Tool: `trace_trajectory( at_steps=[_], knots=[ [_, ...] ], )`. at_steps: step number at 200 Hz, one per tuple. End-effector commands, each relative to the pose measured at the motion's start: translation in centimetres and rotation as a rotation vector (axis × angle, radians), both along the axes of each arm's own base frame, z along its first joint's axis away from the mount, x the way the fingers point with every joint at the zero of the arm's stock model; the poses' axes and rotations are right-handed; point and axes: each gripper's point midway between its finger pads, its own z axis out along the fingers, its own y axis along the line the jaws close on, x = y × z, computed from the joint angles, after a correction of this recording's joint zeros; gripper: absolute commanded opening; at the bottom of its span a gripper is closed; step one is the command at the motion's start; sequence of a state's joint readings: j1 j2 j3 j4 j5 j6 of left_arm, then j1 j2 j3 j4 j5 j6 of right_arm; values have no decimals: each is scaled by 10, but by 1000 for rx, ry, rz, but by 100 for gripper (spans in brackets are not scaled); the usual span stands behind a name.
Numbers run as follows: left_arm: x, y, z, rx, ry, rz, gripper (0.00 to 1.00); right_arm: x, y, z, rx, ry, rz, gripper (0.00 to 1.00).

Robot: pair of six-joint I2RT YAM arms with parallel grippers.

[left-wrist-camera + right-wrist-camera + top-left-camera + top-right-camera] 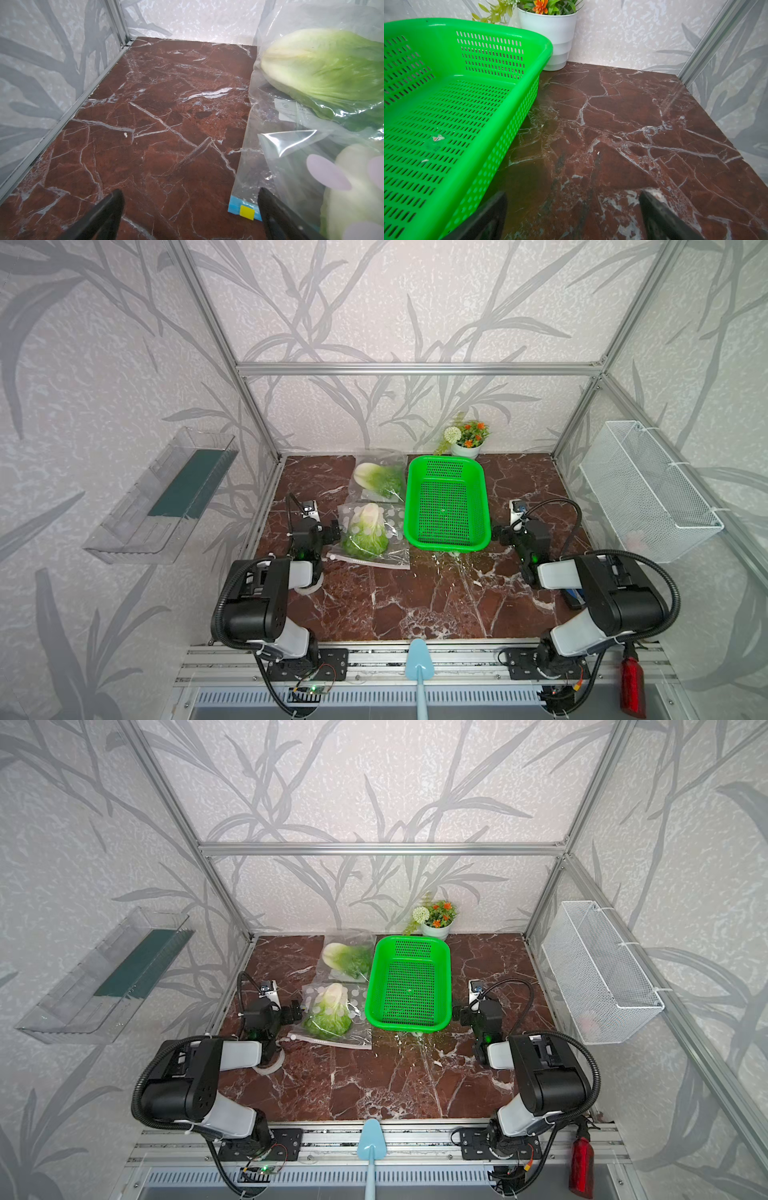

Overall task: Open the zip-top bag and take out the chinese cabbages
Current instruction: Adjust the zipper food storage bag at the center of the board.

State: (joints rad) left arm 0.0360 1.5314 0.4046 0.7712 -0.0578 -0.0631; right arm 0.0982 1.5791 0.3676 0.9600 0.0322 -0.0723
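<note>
Two clear zip-top bags lie left of the green basket (446, 546), each with one of the chinese cabbages inside. The far bag (395, 460) holds one head (380, 479), the near bag (395, 551) the other (365, 531); both heads, far (347, 959) and near (328, 1011), show in both top views. My left gripper (330, 531) stands open just left of the near bag. In the left wrist view the left gripper (191, 192) holds nothing, and a bag's blue zip strip with a yellow tab (246, 212) lies beside one finger. My right gripper (496, 533) is open and holds nothing (573, 194) right of the basket (508, 133).
A white pot of orange and white flowers (467, 439) stands behind the basket. On the right wall hangs a white wire basket (648, 493), on the left wall a clear tray (162, 497). At the front edge lie a light-blue scoop (417, 655) and a red object (631, 684).
</note>
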Motion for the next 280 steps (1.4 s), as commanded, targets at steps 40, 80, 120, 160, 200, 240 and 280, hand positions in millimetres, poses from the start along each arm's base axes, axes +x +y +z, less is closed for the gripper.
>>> trace_trajectory(
  at_steps=[40, 80, 120, 160, 200, 240, 280],
  knots=[
    [5, 1, 11, 10, -28, -6, 99, 3, 4, 5, 4, -19, 17, 99],
    [5, 1, 12, 10, -30, -6, 99, 3, 4, 5, 5, -20, 16, 99],
    [5, 1, 12, 10, -28, -6, 99, 3, 4, 5, 5, -19, 16, 99],
    [5, 1, 11, 10, -28, -5, 99, 3, 4, 4, 5, -18, 17, 99],
    [7, 0, 17, 21, -43, -14, 86, 3, 3, 6, 2, -24, 9, 99],
    [13, 3, 65, -37, 129, 34, 81, -1, -4, 33, -10, -27, -41, 99],
    [-1, -16, 107, -104, 156, 7, 80, -15, -2, 70, -31, -12, -30, 99]
  ],
)
